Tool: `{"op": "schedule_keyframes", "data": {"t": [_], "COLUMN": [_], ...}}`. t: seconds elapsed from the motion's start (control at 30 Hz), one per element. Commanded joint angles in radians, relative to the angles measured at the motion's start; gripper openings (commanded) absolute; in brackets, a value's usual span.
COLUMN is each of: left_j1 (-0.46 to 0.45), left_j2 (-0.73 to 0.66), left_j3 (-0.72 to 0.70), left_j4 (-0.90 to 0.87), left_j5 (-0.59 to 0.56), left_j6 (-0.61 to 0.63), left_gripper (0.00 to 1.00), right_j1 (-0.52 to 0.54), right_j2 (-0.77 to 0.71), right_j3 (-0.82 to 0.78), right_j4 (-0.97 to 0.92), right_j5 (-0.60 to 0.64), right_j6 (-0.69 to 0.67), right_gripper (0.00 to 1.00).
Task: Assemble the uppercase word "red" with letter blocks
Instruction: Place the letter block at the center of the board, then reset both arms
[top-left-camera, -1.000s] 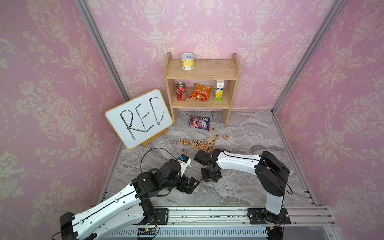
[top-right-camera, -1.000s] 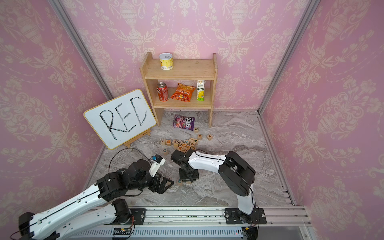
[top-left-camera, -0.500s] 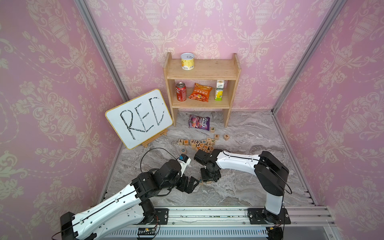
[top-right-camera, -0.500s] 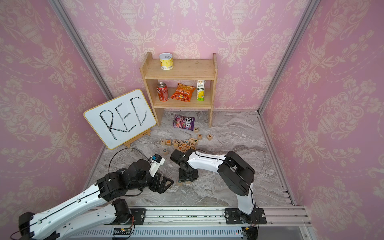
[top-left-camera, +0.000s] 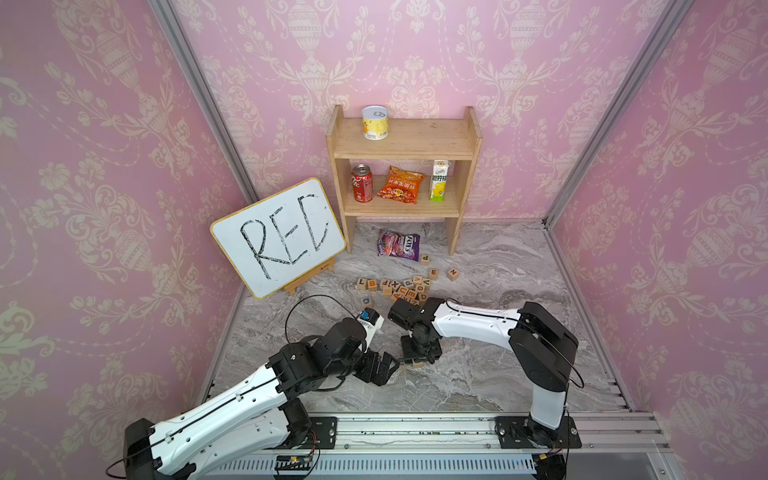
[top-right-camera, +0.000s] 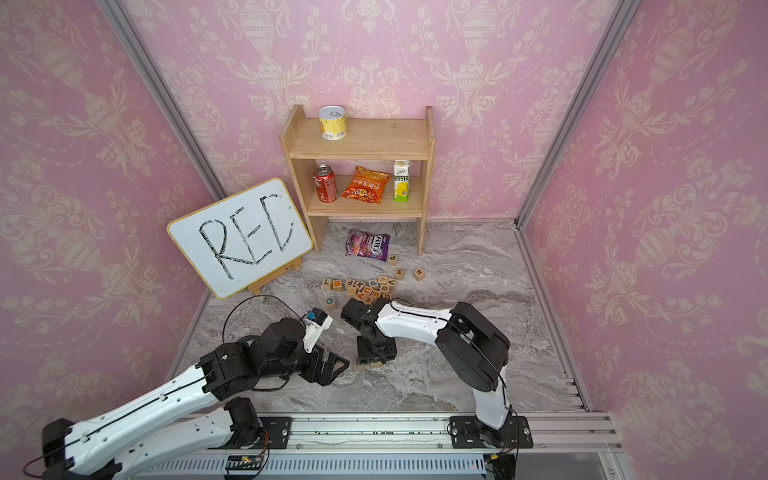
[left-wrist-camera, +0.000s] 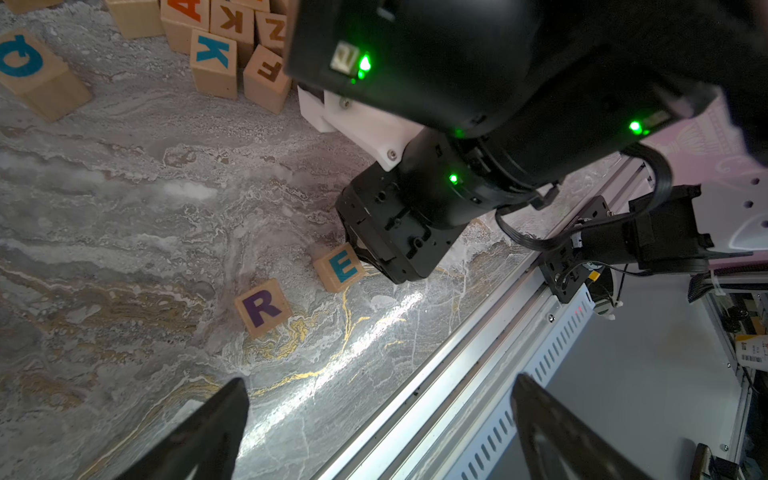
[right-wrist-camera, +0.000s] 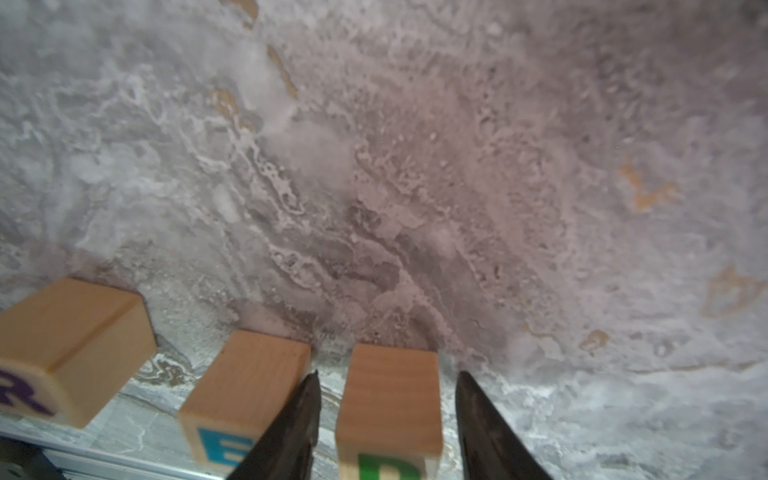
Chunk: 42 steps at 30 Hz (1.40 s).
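- Since a second ago the right gripper (right-wrist-camera: 387, 372) has loosened. Its jaws now stand narrowly parted on either side of the pale wooden cube with a green D (right-wrist-camera: 390, 399), with a sliver of gap at each side. The arm itself sits much where it was.
- The left gripper (left-wrist-camera: 380, 378) hovers close by, jaws wide, holding nothing.
- The green-D cube rests on the grey marbled worktop (top-left-camera: 478, 374) near the front rail, just beside the pale wooden cube with a teal E (left-wrist-camera: 341, 268). The pale wooden cube with a dark purple R (left-wrist-camera: 262, 307) lies a little further from the E.
- All three letters face up. Cubes have no long side, but the R-E-D row runs roughly along the rail.
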Motion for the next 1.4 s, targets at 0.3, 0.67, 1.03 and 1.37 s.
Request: {"op": "schedule_keyframes", "data": {"t": [0.3, 0.67, 1.03, 1.37], "left_j1": [-0.009, -0.009, 0.009, 0.16], "left_j2": [0.014, 0.052, 0.085, 0.137], "left_j3": [-0.004, -0.005, 0.02, 0.12], "left_j4": [0.021, 0.005, 0.004, -0.063], "left_j5": [-0.035, -0.124, -0.164, -0.176], "left_j6": [-0.021, -0.068, -0.066, 0.046], "left_gripper": [0.99, 0.99, 0.99, 0.99], "right_j1": [-0.033, -0.048, -0.098, -0.236], "right_j2": [-0.047, -0.105, -0.229, -0.349], "right_j3": [0.002, 0.025, 0.019, 0.03], "right_j4": [-0.006, -0.052, -0.067, -0.094], "right_j5": [-0.014, -0.003, -0.068, -0.211], "right_j6": [-0.04, -0.086, -0.197, -0.367], "right_gripper": [0.54, 0.58, 0.96, 1.0]}}
